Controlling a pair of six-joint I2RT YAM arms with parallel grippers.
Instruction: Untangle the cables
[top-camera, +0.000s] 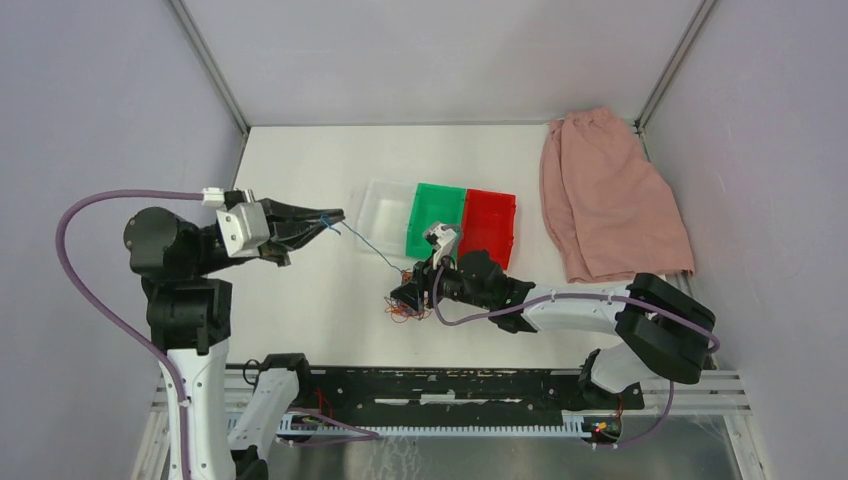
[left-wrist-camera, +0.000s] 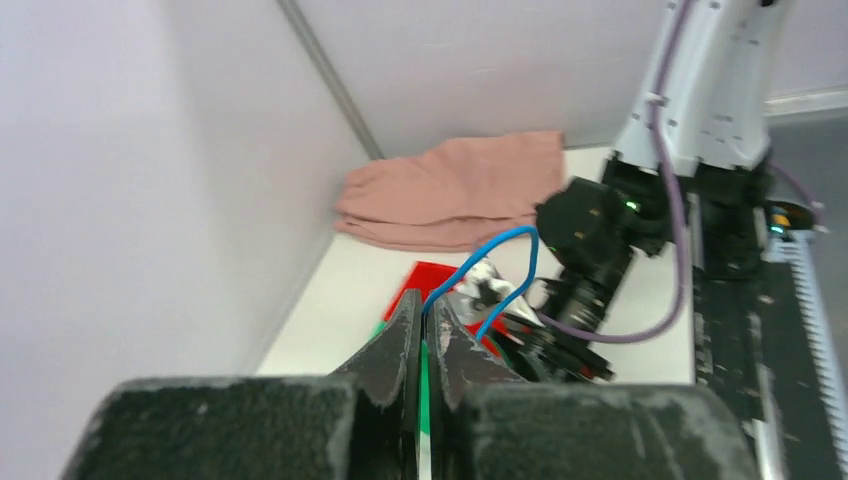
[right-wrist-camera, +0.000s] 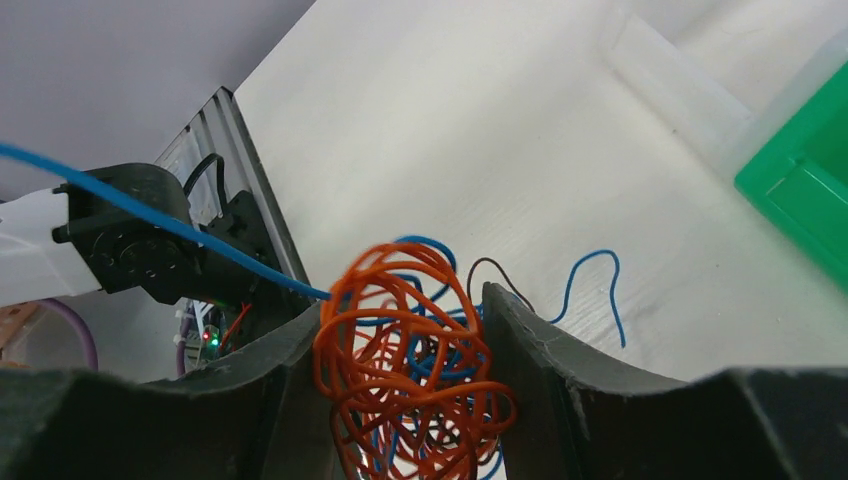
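Cables (right-wrist-camera: 405, 380): orange-red curls balled with blue, brown strands.

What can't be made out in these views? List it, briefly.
- Top view: the tangle is too small to trace single strands, and the right end effector covers part of it.
- Right wrist: the tangle's lower part is cut off by the bottom edge; whether the fingers press or merely straddle it is unclear.
- Left wrist: blurred; the left end effector, shut on the blue cable, hides its pinched end.
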